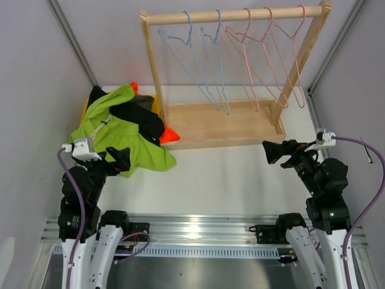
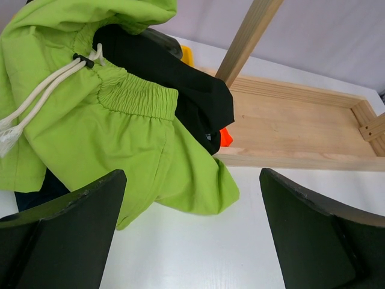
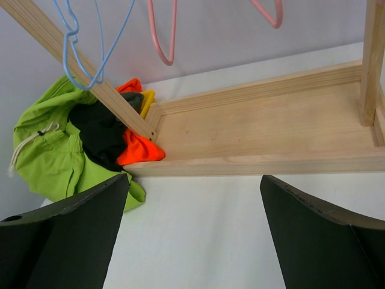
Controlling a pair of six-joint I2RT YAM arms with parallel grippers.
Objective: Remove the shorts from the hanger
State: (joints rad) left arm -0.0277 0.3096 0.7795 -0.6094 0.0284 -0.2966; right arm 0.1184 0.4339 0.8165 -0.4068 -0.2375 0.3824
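Left gripper (image 2: 191, 201): at 8 o'clock in the top view, fingers spread wide with nothing between them, tips just beside the near hem of the heap.
Right gripper (image 3: 192, 186): at 4 o'clock, fingers equally wide apart and holding nothing, facing the rack's base.
Table (image 1: 228, 180): white, with bare surface under both grippers.
Lime green shorts (image 2: 120, 132): at 10 o'clock, on top of the heap spilling out of a yellow bin, with the gathered waistband and a white drawstring (image 2: 36, 99) showing.
Black shorts (image 2: 180, 84): draped over the green pair on its 3 o'clock side, by the rack's left post.
Orange shorts (image 3: 139, 150): poking out beneath the black pair, against the base's near left corner.
Olive-grey shorts (image 1: 143, 101): a small patch at the heap's far edge.
Wooden rack (image 1: 222, 123): at 12 o'clock, with a tray base, 2 posts and 1 rail.
Hangers (image 1: 252, 66): 2 blue and 3 pink wire ones on the rail, well apart from the heap.
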